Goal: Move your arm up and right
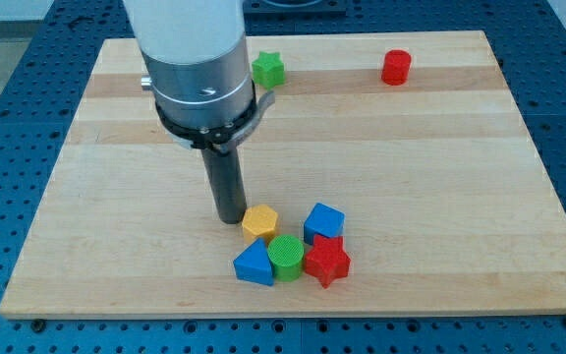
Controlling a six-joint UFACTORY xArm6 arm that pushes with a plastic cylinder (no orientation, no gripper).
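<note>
My tip (pixel 230 218) rests on the wooden board (pixel 116 197), just left of and touching or nearly touching the yellow hexagonal block (pixel 259 222). Below and right of it sits a tight cluster: a blue cube (pixel 323 222), a green cylinder (pixel 286 256), a blue triangular block (pixel 254 265) and a red star block (pixel 327 261). A green star block (pixel 269 69) lies near the view's top, beside the arm's body. A red cylinder (pixel 396 68) stands at the top right.
The arm's white and grey body (pixel 197 69) hides part of the board's upper left. The board lies on a blue perforated table (pixel 8 118).
</note>
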